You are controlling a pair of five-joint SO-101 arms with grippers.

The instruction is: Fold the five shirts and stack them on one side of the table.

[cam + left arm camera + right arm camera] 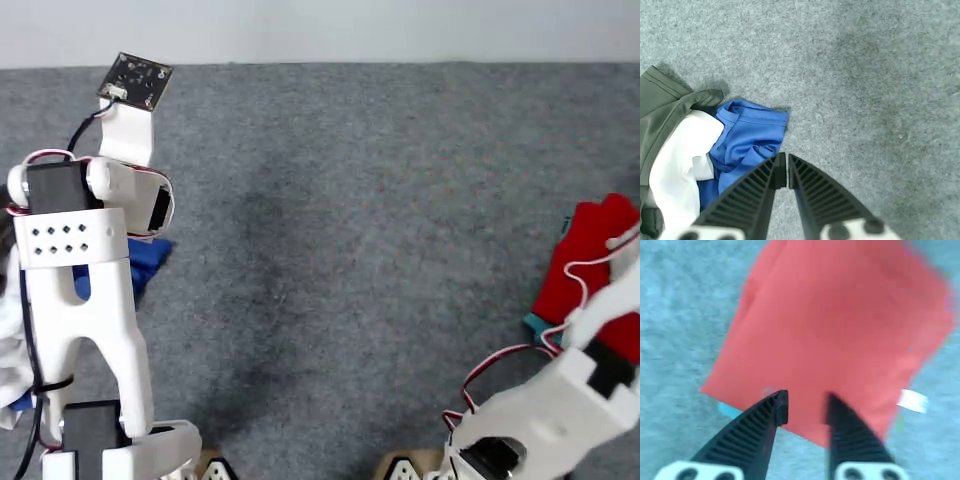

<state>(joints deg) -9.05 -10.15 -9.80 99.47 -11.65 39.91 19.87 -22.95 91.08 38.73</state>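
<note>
Red shirt (600, 225), long axis slanting near-to-far; right claw (807, 399) part-open, left claw (786, 161) closed, both empty.

You have a grey felt-like table cover (380, 200) across the whole surface, with a darker smudgy patch (270, 230) near its middle. A pale wall strip (400, 30) runs along your far edge.

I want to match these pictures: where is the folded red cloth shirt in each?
High view: folded red cloth shirt at the right edge.
Left wrist view: crumpled blue cloth shirt instead.
Right wrist view: just ahead of the right pincer.
Shared landmark: grey felt tabletop.
</note>
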